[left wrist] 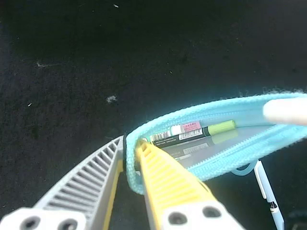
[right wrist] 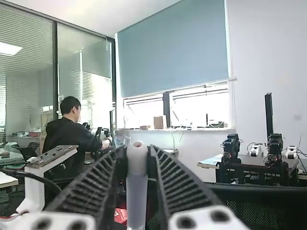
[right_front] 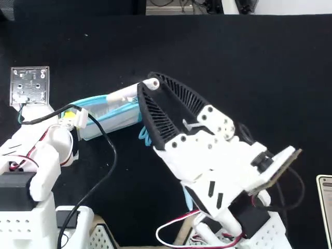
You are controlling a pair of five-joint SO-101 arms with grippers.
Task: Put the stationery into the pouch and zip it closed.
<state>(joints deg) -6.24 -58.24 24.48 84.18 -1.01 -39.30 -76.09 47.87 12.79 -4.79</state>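
A light blue pouch (right_front: 106,117) lies open on the black table. My left gripper (right_front: 72,118) is shut on the pouch's end rim (left wrist: 130,158), pinched between its yellow finger (left wrist: 165,179) and grey finger (left wrist: 93,179). Inside the pouch (left wrist: 230,143) lie a green-tipped marker (left wrist: 201,130) and another pen. My right gripper (right_front: 145,88), black and tilted upward, is shut on a white pen (right_front: 129,93) whose far end points into the pouch mouth. In the right wrist view the pen (right wrist: 136,187) stands between the black fingers (right wrist: 175,187). Another light blue pen (left wrist: 268,194) lies beside the pouch.
A metal plate (right_front: 29,84) is mounted on the left arm. A card or paper edge (right_front: 326,197) shows at the far right. The black tabletop (right_front: 233,57) stretches behind the pouch. Cables (right_front: 104,155) trail from the left arm.
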